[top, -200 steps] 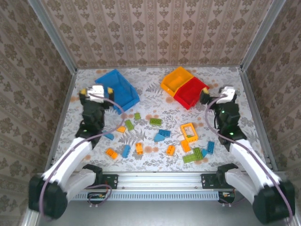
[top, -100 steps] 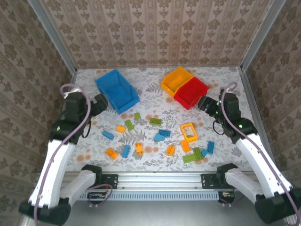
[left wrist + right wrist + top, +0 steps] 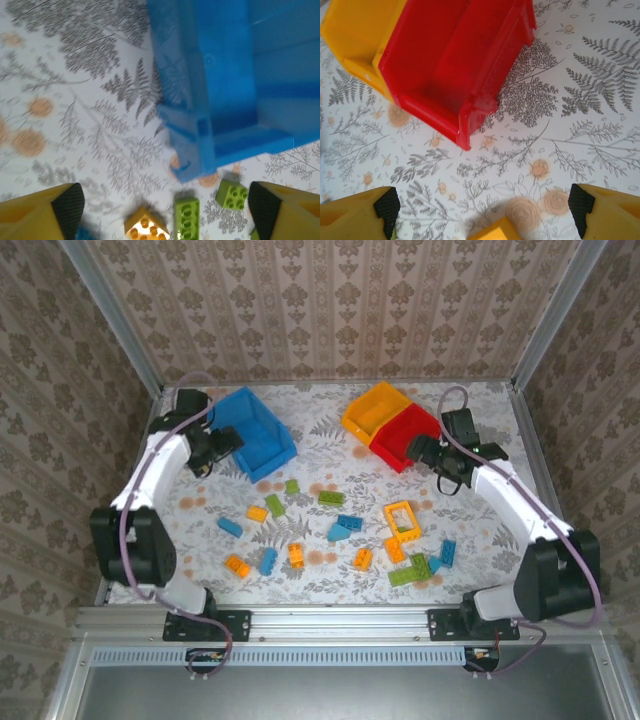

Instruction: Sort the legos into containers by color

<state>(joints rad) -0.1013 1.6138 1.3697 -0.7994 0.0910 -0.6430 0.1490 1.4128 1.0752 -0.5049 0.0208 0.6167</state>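
Observation:
Orange, green and blue legos lie scattered across the middle of the table, among them an orange square frame point(image 3: 401, 519) and a green brick point(image 3: 331, 498). The blue container point(image 3: 255, 430) stands at the back left. The yellow-orange container point(image 3: 372, 408) and the red container point(image 3: 408, 435) stand joined at the back right. My left gripper point(image 3: 227, 440) hovers open by the blue container's left wall point(image 3: 225, 75), above two green bricks point(image 3: 187, 219) and an orange one point(image 3: 146, 226). My right gripper point(image 3: 417, 450) hovers open just off the red container's near corner point(image 3: 455, 65), holding nothing.
The table has a floral cloth point(image 3: 310, 465) and is fenced by metal rails and patterned walls. An orange lego edge point(image 3: 495, 231) shows at the bottom of the right wrist view. Bare cloth lies between the containers and the legos.
Both arms have lowered their grippers at the table's sides. The left gripper has come beside the blue container, the right one to the red container's corner. No lego has moved.

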